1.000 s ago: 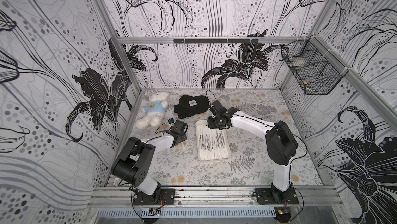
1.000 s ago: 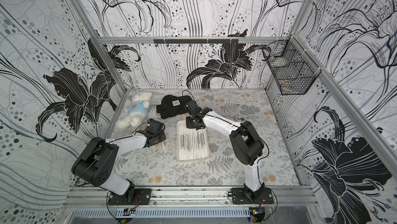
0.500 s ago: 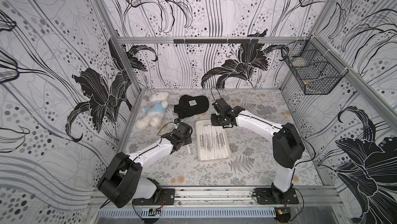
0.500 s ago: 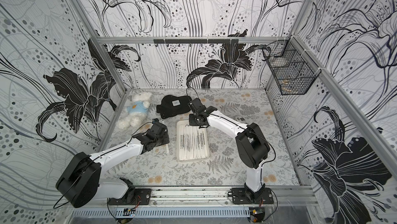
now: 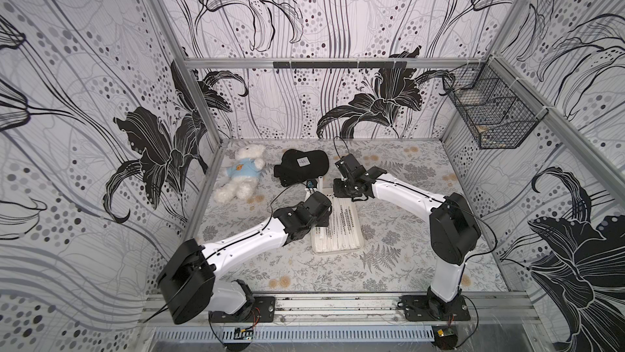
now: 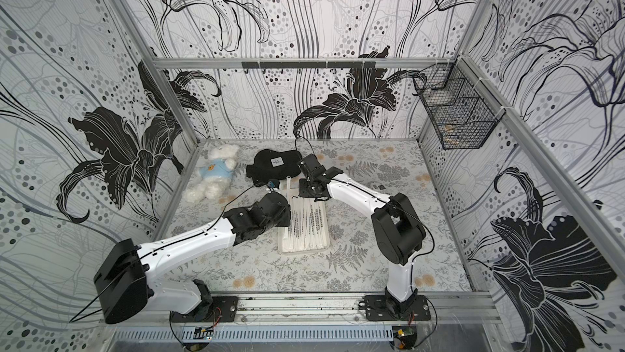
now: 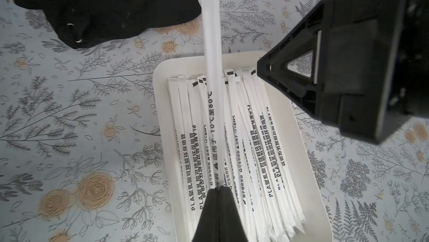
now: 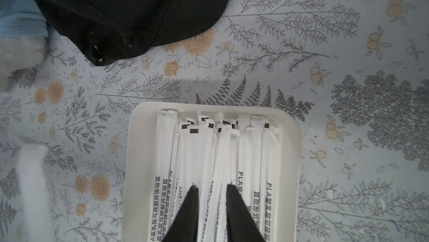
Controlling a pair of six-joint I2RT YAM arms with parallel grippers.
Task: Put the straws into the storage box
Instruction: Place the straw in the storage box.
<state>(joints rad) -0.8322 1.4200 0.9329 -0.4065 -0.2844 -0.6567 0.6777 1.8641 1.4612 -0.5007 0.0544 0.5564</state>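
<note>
**A:** Left wrist view first. What are the jaws doing?

**B:** The left gripper [image 7: 218, 189] has its jaws pressed together on one held straw [image 7: 212, 43], pinched at its printed stretch. That straw crosses over the far rim of the storage box [image 7: 160, 117]. Its dark-marked end reaches out past the box toward the black cap [image 7: 104, 8].

**A:** And the others?

**B:** The rest of the straws [image 7: 255, 141] lie lengthwise inside the box, packed side by side.

**A:** Right wrist view?

**B:** The right gripper [image 8: 212, 186] hovers over the straws in the box. Its jaws are spread with a clear gap and pinch nothing.

**A:** Top views?

**B:** In both top views the box lies on the floral mat [image 5: 389, 265], with both grippers over its far half. The cap sits just beyond the box's far end. The teddy bear [image 5: 241, 174] lies off the box's far left corner, well apart.
</note>
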